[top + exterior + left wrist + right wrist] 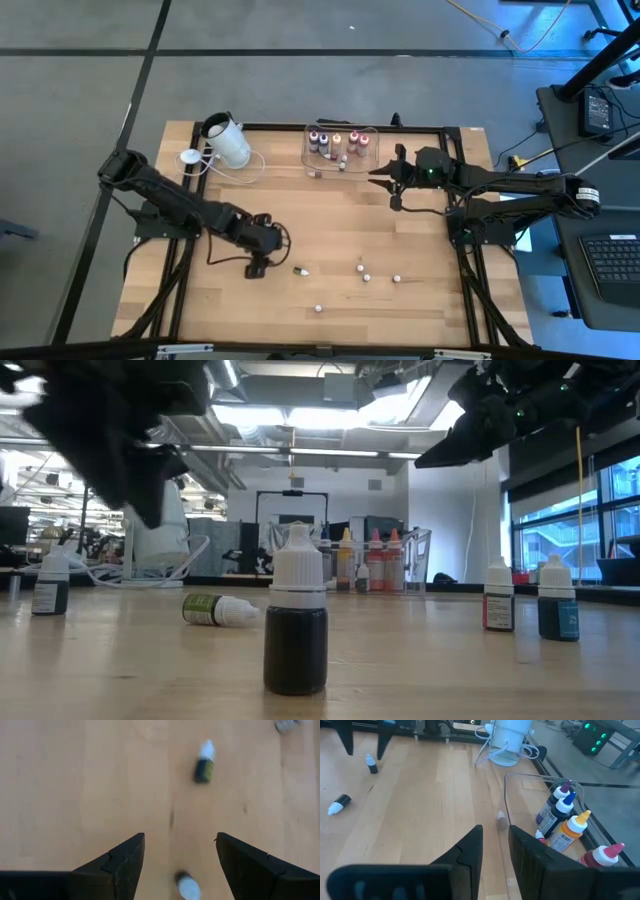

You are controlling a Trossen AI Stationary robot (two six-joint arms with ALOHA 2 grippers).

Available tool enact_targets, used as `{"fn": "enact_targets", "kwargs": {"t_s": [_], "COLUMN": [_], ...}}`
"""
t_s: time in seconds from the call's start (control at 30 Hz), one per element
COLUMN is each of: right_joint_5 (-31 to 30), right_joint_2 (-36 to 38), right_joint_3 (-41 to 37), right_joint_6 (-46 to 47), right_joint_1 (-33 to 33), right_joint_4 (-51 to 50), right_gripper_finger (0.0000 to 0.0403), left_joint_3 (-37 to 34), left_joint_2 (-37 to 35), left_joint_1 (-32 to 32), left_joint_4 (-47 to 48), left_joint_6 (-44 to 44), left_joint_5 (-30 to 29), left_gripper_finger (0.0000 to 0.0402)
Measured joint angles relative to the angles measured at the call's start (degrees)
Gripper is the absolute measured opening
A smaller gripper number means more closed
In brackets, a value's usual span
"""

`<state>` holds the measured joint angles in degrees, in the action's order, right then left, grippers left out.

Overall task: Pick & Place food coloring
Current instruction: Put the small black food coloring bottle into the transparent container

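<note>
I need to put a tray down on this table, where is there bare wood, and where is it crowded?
Bare: the table middle, between the left gripper and the clear tub; also the near right, past the small bottles. Crowded: the near edge, where small bottles stand scattered and one lies tipped; the cup and tub fill the far edge.

From above I see my left gripper [257, 268] low over the wooden table [250, 210], left of centre toward the near side. Just right of it a small bottle [299, 270] lies on the wood, with more small bottles [362, 272] scattered farther right and nearer. My right gripper [385, 178] hangs beside the clear tub [372, 135] at the far edge, which holds several upright bottles. A white cup [228, 140] lies at the far left.
</note>
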<state>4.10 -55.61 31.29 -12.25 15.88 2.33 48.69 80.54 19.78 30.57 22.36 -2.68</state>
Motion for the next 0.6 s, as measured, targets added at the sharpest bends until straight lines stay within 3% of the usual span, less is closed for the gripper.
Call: {"fn": "enact_targets", "kwargs": {"t_s": [0.27, 0.6], "right_joint_5": [0.0, 0.0], "right_joint_2": [0.0, 0.0], "right_joint_3": [0.0, 0.0], "right_joint_6": [0.0, 0.0], "right_joint_1": [0.0, 0.0], "right_joint_4": [0.0, 0.0], "right_gripper_finger": [0.0097, 0.0097], "left_joint_3": [-0.2, -5.1], "left_joint_2": [0.0, 0.0], "left_joint_1": [5.6, 7.6], "left_joint_4": [1.1, 0.8], "left_joint_6": [-0.4, 2.5], "left_joint_5": [-0.8, -0.8], "left_gripper_finger": [0.0242, 0.0242]}}
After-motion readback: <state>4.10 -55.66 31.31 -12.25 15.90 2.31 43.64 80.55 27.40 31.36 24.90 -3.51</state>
